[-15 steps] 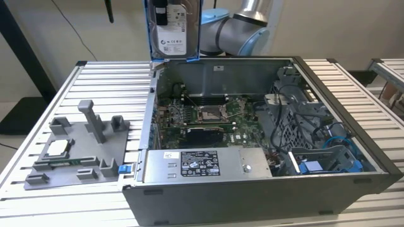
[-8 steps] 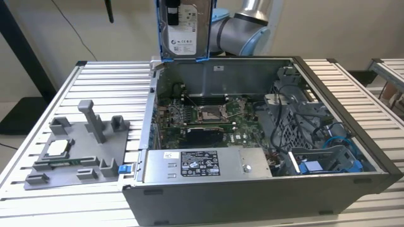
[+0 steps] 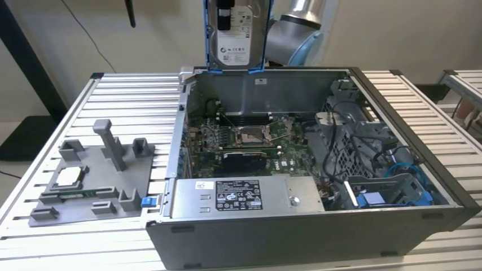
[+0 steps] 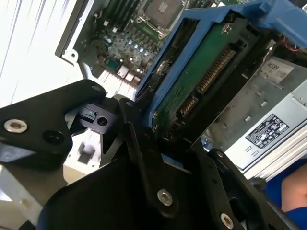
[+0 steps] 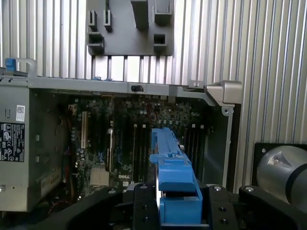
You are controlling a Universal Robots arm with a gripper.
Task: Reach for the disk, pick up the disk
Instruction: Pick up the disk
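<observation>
The disk [image 3: 236, 35], a silver drive with a white label in a thin blue bracket, hangs upright in the air above the back wall of the open computer case [image 3: 301, 231]. In the second wrist view its green circuit side [image 4: 196, 81] and blue bracket run up from between the black fingers of my gripper [image 4: 168, 139], which is shut on it. The first wrist view looks down past the bracket's blue edge [image 5: 175, 177], clamped in the gripper [image 5: 180, 203], onto the motherboard below.
The case holds a motherboard [image 3: 241, 141], a power supply [image 3: 241, 195] at the front and a cable-filled drive bay with blue parts [image 3: 384, 192] on the exterior view's right. A grey fixture plate [image 3: 98, 180] with a small square chip lies on the slatted table at the left.
</observation>
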